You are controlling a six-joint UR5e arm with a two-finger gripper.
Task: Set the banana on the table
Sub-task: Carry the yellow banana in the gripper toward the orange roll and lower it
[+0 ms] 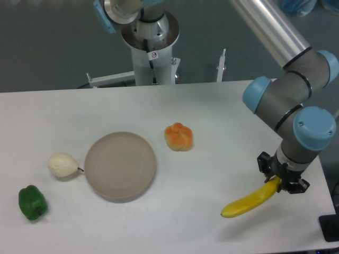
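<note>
Near right: smooth bright yellow curved banana (248, 202) clamped at upper end in black two-finger claw (278, 182), free tip angled down-left; contact with large flat white surface (222, 114) unclear.

Risks, judged: grip at very end, so banana may pivot or slip; release from height means roll toward near or right edge, both close.

Count, near to far: one banana; one glossy green bell pepper (32, 202); one round grey-beige plate (120, 166); one pale cream pear-shaped fruit (62, 165); one lumpy orange fruit (179, 137).
</note>
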